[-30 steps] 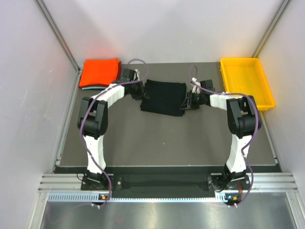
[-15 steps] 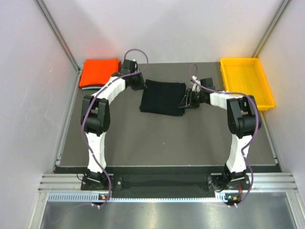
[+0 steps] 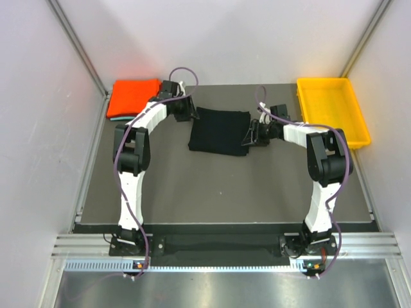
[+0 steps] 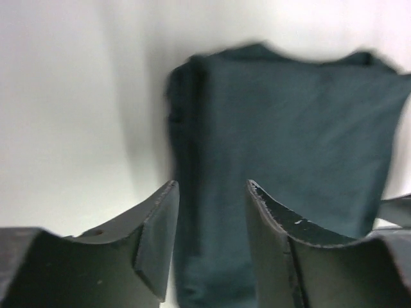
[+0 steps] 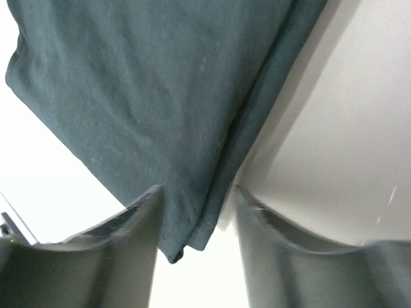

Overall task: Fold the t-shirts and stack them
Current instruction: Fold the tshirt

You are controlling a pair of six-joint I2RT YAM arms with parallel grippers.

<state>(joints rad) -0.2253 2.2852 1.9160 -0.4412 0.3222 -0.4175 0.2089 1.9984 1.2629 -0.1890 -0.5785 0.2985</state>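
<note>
My two arms rise from the near edge of the desk (image 3: 225, 186) and reach toward its far half, where the black t-shirt (image 3: 219, 131) lies folded into a flat, roughly square packet between them. My right end effector (image 3: 249, 136) sits at the shirt's right edge, low over the desk. In the right wrist view its two fingers stand apart (image 5: 196, 192), and the layered edge of the black t-shirt (image 5: 148, 83) runs down into the gap between them. The cloth lies slack and nothing is pinched. A little farther back, my left end effector (image 3: 186, 110) is at the shirt's far left corner. In the left wrist view its fingers are also parted (image 4: 209, 189), with the folded left edge of the black t-shirt (image 4: 289, 128) lying flat in the gap and beyond it, so this one grips nothing either. At the far left corner of the desk, well apart from the black shirt, the folded orange-red t-shirt (image 3: 133, 96) rests on top of the teal t-shirt (image 3: 119, 118), of which only a thin strip shows along the near edge. At the far right corner sits the yellow tray (image 3: 331, 109).
</note>
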